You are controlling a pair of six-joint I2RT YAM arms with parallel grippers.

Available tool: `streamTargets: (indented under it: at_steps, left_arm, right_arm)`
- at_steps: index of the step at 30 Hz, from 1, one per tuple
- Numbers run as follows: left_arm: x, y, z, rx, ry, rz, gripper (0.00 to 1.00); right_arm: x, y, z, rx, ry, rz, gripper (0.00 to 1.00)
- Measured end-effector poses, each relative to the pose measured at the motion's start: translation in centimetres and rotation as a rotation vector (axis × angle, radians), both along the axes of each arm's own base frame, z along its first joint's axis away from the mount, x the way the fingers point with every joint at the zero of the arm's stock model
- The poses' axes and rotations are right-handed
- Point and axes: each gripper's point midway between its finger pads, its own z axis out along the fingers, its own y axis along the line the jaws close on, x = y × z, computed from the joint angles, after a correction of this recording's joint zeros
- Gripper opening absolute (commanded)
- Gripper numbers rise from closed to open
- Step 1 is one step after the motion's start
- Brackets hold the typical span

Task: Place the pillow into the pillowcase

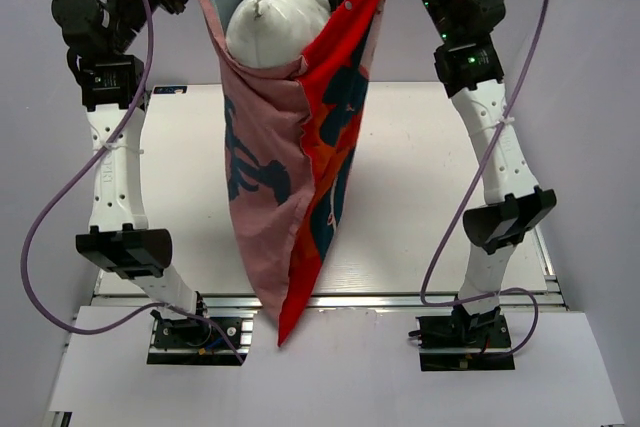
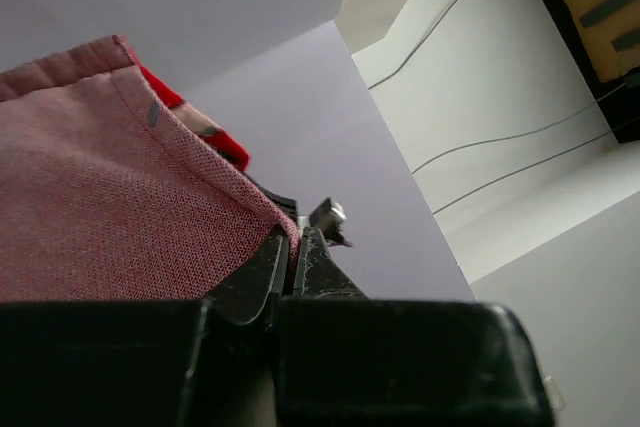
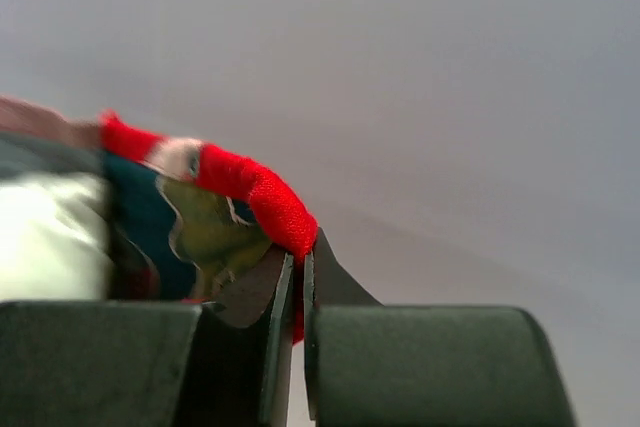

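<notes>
I'm pinching one pillowcase (image 1: 268, 197) with two pincers: the left pincer (image 2: 297, 238) is clamped on its pink hem, the right pincer (image 3: 303, 259) on its red edge. One pillow (image 1: 275, 12) is sitting between them, in the case's mouth. Both arms are reaching high.

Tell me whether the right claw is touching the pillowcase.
Touching. The right wrist view shows the right claw pinched shut on the pillowcase, with the red hem clamped in its jaws and no gap.
</notes>
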Motion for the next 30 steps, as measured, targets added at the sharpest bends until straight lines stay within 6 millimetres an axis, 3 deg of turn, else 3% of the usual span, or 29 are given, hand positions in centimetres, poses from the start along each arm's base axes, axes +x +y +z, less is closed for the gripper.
streamTargets:
  at_steps: [9,12,15,17,20,22,24,25,27,30]
  left_arm:
    - [-1.2,-0.3,-0.7,0.027,-0.015,-0.001,0.00]
    - [-1.0,-0.3,0.5,0.037,-0.062,-0.003,0.00]
    - [-1.1,-0.6,0.3,0.061,-0.078,-0.011,0.00]
    - [-1.0,-0.6,-1.6,0.083,-0.039,0.001,0.00]
    - [-1.7,-0.3,-8.9,0.144,0.115,0.047,0.00]
    - [-2.5,0.1,-13.3,0.192,0.210,0.072,0.00]
    - [-2.7,0.9,-16.3,0.248,0.279,0.111,0.03]
    - [-2.6,1.3,-17.3,0.285,0.298,0.131,0.08]
    - [-2.4,2.3,-18.1,0.347,0.333,0.174,0.10]
    - [-2.4,3.2,-16.7,0.455,0.335,0.216,0.09]
  right_arm:
    - [-9.3,-1.1,10.3,0.137,-0.250,0.088,0.00]
    - [-10.7,-2.1,11.9,0.169,-0.302,0.079,0.00]
    - [-11.2,-2.0,11.6,0.195,-0.268,0.124,0.00]
    - [-11.0,-0.8,9.8,0.186,-0.194,0.181,0.00]
    - [-10.3,3.0,4.9,0.133,-0.037,0.299,0.00]
    - [-9.7,6.3,-0.5,0.084,0.116,0.397,0.00]
    - [-9.4,9.3,-5.7,0.044,0.269,0.487,0.00]
    - [-9.3,10.5,-8.4,0.029,0.351,0.524,0.00]
    - [-9.4,12.0,-12.0,0.019,0.468,0.577,0.00]
    - [-9.6,13.3,-13.4,0.038,0.560,0.635,0.00]
